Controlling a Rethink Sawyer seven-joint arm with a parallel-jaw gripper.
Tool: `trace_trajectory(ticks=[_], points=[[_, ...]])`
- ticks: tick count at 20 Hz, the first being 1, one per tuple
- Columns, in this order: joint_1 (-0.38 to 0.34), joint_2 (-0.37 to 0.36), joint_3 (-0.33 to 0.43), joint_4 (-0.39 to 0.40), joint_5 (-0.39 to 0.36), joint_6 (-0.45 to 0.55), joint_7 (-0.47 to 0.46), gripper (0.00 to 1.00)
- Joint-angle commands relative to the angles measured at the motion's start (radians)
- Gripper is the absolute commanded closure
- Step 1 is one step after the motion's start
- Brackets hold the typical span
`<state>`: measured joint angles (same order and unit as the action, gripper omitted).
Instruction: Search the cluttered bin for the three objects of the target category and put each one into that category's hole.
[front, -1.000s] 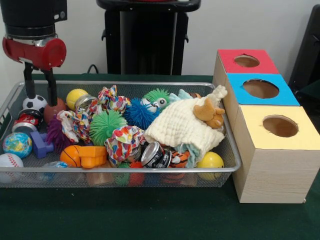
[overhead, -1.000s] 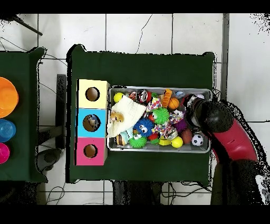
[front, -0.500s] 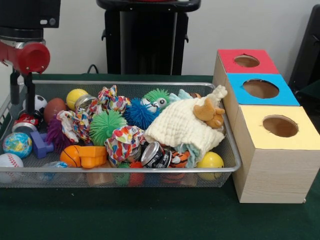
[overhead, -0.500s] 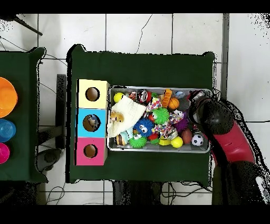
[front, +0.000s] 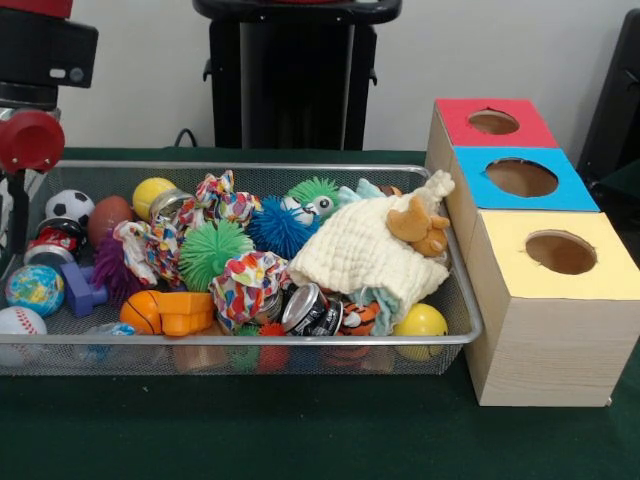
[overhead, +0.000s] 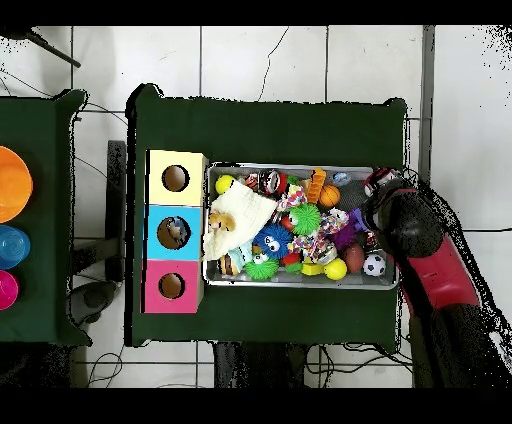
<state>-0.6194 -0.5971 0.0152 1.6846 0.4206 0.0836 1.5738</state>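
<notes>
Now my gripper (front: 12, 205) has slid sideways from over the soccer ball (front: 68, 206) to the very end of the cluttered bin (front: 250, 340), carrying nothing that I can see; whether it is open or closed I cannot tell. So no bottle is won yet, I judge. The bin is heaped with a green spiky ball (front: 212, 250), a silver can (front: 305, 307) and a cream cloth (front: 365, 250) that may hide things. A see-through shape (front: 100, 335) by the front wall could be a bottle. The blue-topped hole (front: 521, 177) waits beyond the bin's other end.
</notes>
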Motion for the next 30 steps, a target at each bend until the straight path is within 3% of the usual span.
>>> trace_trajectory(ticks=[1,18,30], points=[[-0.042,0.066,0.184,0.120,-0.044,-0.074,0.231,0.00],[0.029,0.042,0.135,0.127,0.023,-0.036,0.257,0.00],[-0.027,0.042,0.212,0.157,-0.023,-0.102,0.254,0.00]])
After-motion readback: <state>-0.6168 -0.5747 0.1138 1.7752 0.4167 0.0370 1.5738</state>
